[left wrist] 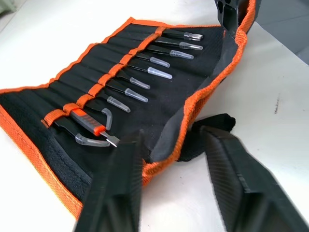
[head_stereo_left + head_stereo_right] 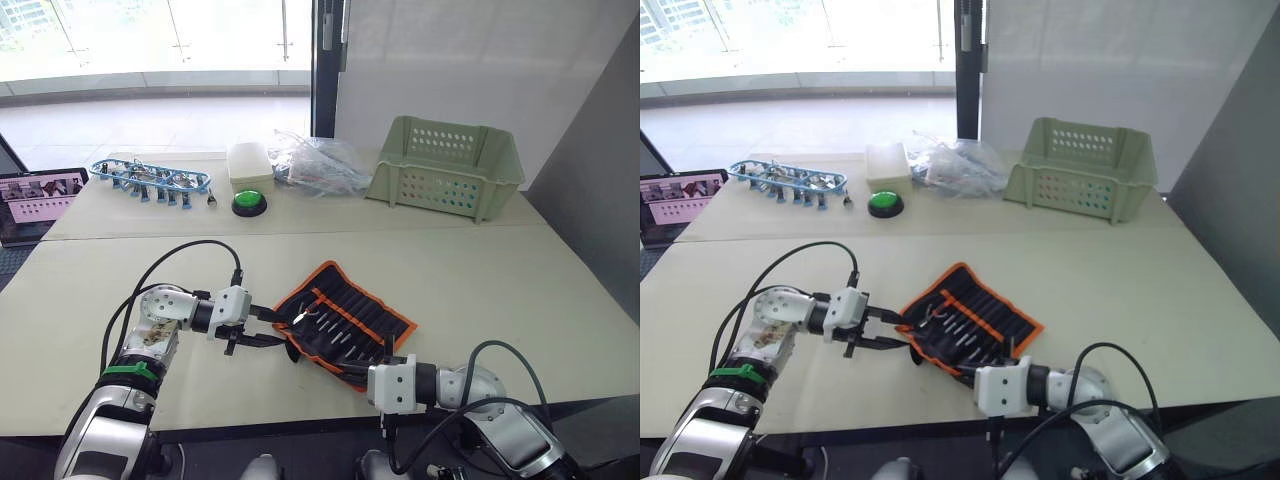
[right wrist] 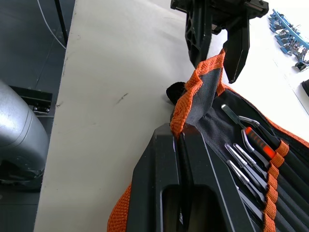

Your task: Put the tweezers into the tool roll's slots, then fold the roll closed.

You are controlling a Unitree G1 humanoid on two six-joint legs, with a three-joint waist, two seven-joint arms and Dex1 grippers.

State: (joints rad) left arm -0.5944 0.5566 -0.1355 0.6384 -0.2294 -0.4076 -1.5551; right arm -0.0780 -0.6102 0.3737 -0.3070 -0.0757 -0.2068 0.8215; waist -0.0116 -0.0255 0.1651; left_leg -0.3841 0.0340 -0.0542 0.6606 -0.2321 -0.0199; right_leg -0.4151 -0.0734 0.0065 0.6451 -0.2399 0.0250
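The tool roll (image 2: 345, 320) lies open on the near table, black with orange edging. Several tweezers (image 1: 149, 72) with clear tip caps sit in its slots, beside a grey and orange tool (image 1: 89, 123). My left gripper (image 2: 280, 328) is open at the roll's left edge, its fingers (image 1: 120, 188) straddling the orange hem and the black strap (image 1: 212, 125). My right gripper (image 2: 362, 362) is shut on the roll's near edge, and the hem rises between its fingers (image 3: 164, 164). The left gripper (image 3: 219, 63) faces it across the raised flap.
On the far table stand a pale green basket (image 2: 445, 165), a crumpled plastic bag (image 2: 315, 160), a white box (image 2: 250, 160), a green button (image 2: 248, 203) and a blue rack of clips (image 2: 150, 180). A screen (image 2: 35, 200) sits at the far left.
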